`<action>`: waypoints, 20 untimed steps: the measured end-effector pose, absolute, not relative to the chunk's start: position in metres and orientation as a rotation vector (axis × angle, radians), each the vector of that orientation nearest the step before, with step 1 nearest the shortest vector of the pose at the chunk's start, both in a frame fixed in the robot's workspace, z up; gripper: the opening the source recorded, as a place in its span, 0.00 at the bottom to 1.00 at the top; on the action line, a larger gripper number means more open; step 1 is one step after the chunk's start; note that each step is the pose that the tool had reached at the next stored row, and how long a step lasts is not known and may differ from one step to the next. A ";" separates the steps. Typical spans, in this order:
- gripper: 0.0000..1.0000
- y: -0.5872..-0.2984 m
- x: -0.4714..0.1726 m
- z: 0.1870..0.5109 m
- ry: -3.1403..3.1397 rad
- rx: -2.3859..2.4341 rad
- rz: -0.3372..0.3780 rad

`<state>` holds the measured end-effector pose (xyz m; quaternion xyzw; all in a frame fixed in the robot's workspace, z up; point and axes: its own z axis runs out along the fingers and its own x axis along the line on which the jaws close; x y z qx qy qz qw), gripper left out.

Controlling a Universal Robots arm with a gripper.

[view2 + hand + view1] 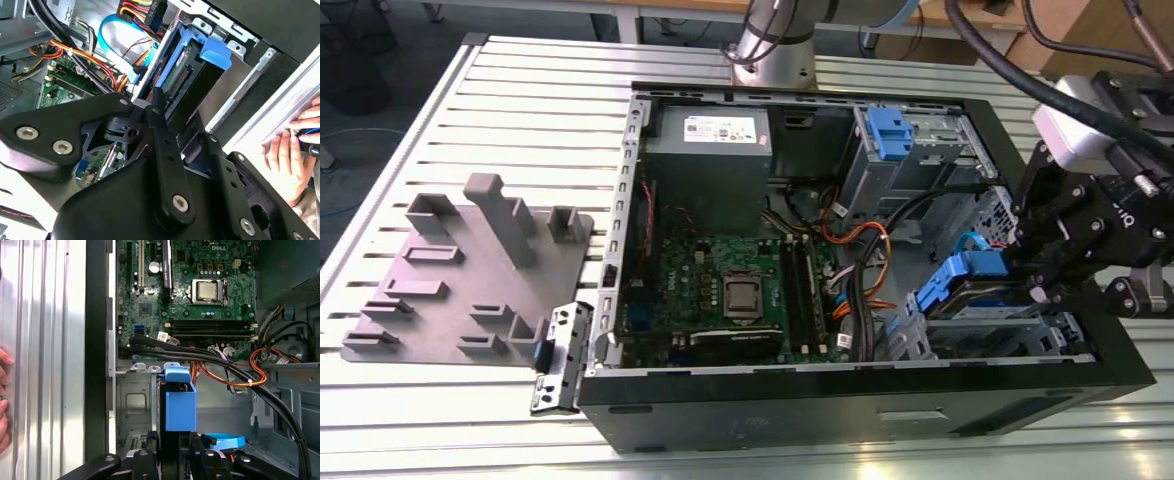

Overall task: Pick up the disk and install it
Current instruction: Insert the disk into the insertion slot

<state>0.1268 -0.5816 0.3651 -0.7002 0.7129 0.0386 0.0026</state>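
Disk point(974, 295) stands tilted on edge at the drive cage point(1001, 325), in the corner of the open computer case point(854, 400) at the exterior view's right. The gripper point(1034, 275) reaches in there from that side, against the disk. The motherboard point(720, 290) lies well apart from it, towards the exterior view's left.

In the second wrist view the disk point(192, 85) shows edge-on, its blue rail uppermost, with a black finger point(159, 120) of the gripper point(165, 115) lying along it. A person's hand point(287, 155) rests outside the case wall.

In the first wrist view the disk point(180, 410) rises straight out of the gripper point(172, 460), whose fingers press on both flat sides, so the claw is clamped on it. The motherboard point(185, 285) lies beyond.
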 end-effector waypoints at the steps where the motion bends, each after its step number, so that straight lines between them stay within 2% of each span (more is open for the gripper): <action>1: 0.35 -0.582 0.127 0.363 2.236 -2.196 0.121; 13: 0.35 -0.582 0.127 0.356 2.236 -2.197 0.119; 16: 0.36 -0.582 0.127 0.356 2.236 -2.197 0.119; 17: 0.42 -0.582 0.127 0.356 2.236 -2.197 0.119; 20: 0.42 -0.582 0.127 0.356 2.237 -2.197 0.119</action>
